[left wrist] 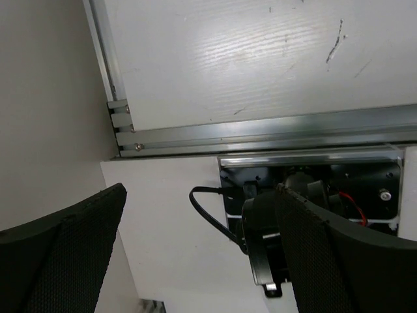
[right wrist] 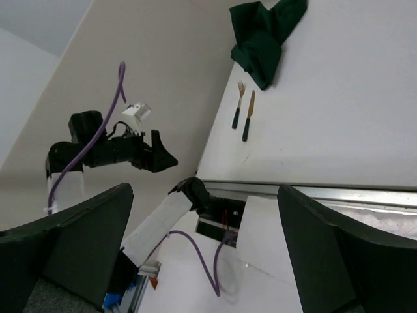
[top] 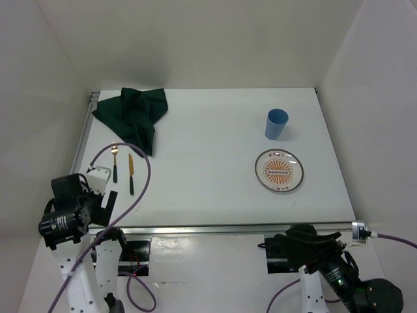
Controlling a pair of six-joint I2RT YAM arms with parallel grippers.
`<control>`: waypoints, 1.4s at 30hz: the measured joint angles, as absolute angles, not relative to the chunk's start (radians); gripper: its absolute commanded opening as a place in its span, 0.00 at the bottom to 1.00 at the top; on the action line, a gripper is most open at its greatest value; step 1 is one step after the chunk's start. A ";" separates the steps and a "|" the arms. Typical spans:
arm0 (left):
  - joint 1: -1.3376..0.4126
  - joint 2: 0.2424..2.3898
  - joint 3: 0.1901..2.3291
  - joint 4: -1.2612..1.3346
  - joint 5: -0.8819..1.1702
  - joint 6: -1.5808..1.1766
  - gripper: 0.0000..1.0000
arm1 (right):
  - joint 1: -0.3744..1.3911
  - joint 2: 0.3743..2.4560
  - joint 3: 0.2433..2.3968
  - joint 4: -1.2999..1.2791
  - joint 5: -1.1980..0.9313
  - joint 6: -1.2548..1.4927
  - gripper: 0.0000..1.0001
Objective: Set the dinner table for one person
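The left gripper [left wrist: 201, 192] holds its two dark padded fingers [left wrist: 71, 248] spread wide with nothing between them. It hangs just off the 7 o'clock corner of the dinner table [top: 208, 189], above the silver near rail [left wrist: 273, 134] and the arm's own base. The right gripper [right wrist: 205, 192] likewise has its fingers [right wrist: 339, 248] parted and empty. It sits off the table beyond the near rail at about 5 o'clock, tilted toward the left arm. The white tabletop fills the middle of the overhead view. A crumpled dark green cloth [top: 133, 117] reaches the left rail at the 11 o'clock corner. Just nearer than the cloth, a black-handled fork [top: 115, 163] and knife [top: 130, 174] lie side by side at 9 o'clock, close to the left edge. A blue cup [top: 276, 123] stands upright at 2 o'clock, and an orange-patterned plate [top: 279, 170] lies just nearer at 4 o'clock. The middle and near strip are bare white.
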State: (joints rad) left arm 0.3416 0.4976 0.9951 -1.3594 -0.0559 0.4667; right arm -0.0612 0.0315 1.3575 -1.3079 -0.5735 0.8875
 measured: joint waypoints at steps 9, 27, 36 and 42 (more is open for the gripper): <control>0.342 0.947 1.435 -1.356 0.061 0.394 1.00 | -0.061 0.317 1.377 -1.311 -0.453 0.804 1.00; 0.004 2.160 2.317 -0.912 -0.120 0.242 1.00 | -0.061 0.597 1.277 -1.064 -0.060 0.690 1.00; 0.031 2.201 2.320 -0.727 -0.175 0.196 1.00 | -0.061 0.819 1.196 -0.858 -0.094 0.645 1.00; 0.031 2.295 2.326 -0.657 -0.167 0.184 1.00 | -0.061 0.880 1.163 -0.775 -0.101 0.623 1.00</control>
State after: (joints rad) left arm 0.0311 2.2948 2.3264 -0.6571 -0.1669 0.1837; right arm -0.0612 0.8799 1.1625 -0.7750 -0.1013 0.6231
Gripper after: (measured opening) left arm 1.001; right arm 0.999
